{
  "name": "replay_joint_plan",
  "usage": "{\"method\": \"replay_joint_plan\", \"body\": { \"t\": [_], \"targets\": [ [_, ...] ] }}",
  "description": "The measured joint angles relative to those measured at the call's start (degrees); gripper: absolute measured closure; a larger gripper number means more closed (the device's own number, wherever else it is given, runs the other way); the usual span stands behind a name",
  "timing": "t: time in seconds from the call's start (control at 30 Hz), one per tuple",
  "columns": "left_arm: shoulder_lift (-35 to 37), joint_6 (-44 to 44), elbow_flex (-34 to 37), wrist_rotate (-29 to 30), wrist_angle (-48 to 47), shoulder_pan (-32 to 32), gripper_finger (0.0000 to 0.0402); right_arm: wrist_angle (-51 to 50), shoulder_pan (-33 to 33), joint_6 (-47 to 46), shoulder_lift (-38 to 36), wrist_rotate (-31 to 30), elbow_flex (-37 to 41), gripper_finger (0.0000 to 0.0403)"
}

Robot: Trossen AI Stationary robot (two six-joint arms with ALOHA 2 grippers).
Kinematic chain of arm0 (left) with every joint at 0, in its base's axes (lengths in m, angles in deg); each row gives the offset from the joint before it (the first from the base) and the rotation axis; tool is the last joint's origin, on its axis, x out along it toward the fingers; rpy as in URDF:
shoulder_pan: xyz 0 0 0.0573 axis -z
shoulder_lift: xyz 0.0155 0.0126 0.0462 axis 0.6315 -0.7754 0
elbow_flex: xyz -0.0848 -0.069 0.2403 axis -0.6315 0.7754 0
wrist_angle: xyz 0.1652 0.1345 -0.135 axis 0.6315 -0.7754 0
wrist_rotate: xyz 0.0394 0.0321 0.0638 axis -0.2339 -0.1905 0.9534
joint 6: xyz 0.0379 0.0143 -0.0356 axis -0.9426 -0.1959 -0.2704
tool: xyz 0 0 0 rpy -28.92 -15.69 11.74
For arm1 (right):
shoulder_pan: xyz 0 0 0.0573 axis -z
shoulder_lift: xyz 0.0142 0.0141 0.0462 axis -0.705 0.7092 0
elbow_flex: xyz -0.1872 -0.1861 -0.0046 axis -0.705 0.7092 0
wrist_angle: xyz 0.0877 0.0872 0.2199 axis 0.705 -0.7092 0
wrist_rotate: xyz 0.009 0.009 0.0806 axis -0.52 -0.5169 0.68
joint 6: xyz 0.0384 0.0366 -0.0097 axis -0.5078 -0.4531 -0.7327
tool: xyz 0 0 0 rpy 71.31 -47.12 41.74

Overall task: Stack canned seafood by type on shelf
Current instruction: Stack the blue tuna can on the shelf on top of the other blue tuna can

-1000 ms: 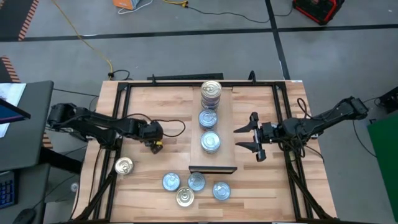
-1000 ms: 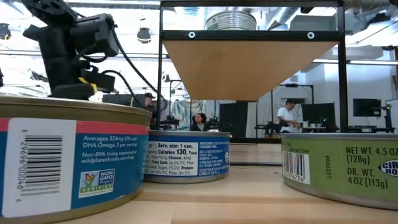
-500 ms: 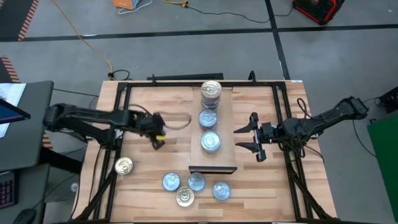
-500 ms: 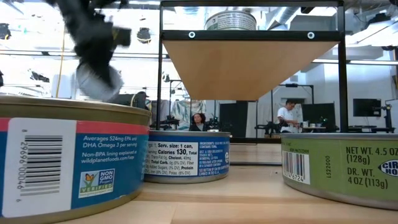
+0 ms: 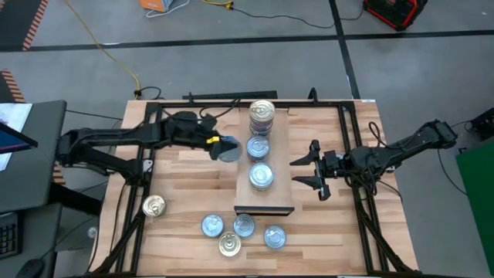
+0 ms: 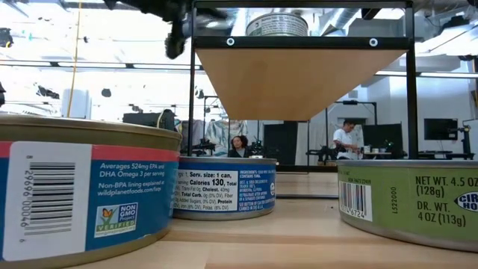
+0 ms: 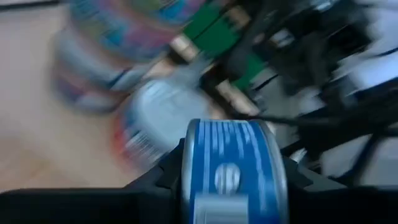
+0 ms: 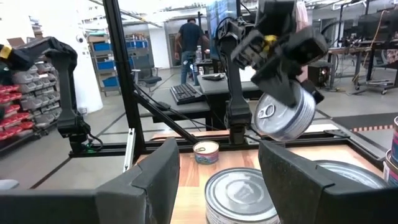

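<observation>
The carried tin (image 5: 229, 150) is up in the air, tilted on its side, just off the left edge of the shelf (image 5: 279, 166) and level with the middle stack there. The left gripper (image 5: 218, 144) has it clamped between both fingers; from the right wrist view you can see the pull-tab lid facing outward and the blue wrap round the side. Looks to me like it's on its way over to the blue-top tins.

On the shelf itself there are three spots in a row: a taller stack at the far end (image 5: 262, 116), then two blue-top tins (image 5: 258, 147) (image 5: 261, 177) nearer the front edge. If I were running this, I'd level the can out flat before coming over the shelf, come down straight onto the matching stack, and only let go once it's seated. A tilted drop on those rims would probably slide off or knock the stack.

The right gripper (image 5: 319, 170) sits off the right side of the shelf, fingers spread, holding nothing.

Readable stuff in the low view: front-left can (image 6: 86, 190) says "Averages 524mg EPA and DHA Omega 3 per serving", "wildplanetfoods.com", "NON GMO VERIFIED". Middle one (image 6: 224, 187) has "Calories 130". The green one (image 6: 409, 202) reads "NET WT. 4.5 OZ (128g)", "DR. WT. 4 OZ (113g)".
</observation>
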Motion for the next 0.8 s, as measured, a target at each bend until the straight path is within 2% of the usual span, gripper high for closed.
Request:
{"method": "replay_joint_plan", "body": {
  "t": [0.17, 0.4, 0.6, 0.8],
  "targets": [
    [-4.51, 1.83, 0.0, -2.17, 9.53, 0.03, 0.0281, 0.01, 0.0, 0.26, 0.0, 0.0, 0.0, 0.0159],
    [-7.5, 4.02, 0.0, 1.14, 17.57, 0.04, 0.0272, 0.02, 0.0, 0.31, 0.0, 0.0, 0.0, 0.0159],
    [-10.76, 7.62, -0.02, 8.3, 21.76, 1.62, 0.028, 0.66, 0.0, 0.46, 0.0, 0.0, 0.0, 0.0159],
    [-13.75, 11.07, -0.02, 11.02, 27.21, 2.45, 0.027, 0.78, 0.0, 0.44, 0.0, 0.0, 0.0, 0.0159]
  ]
}}
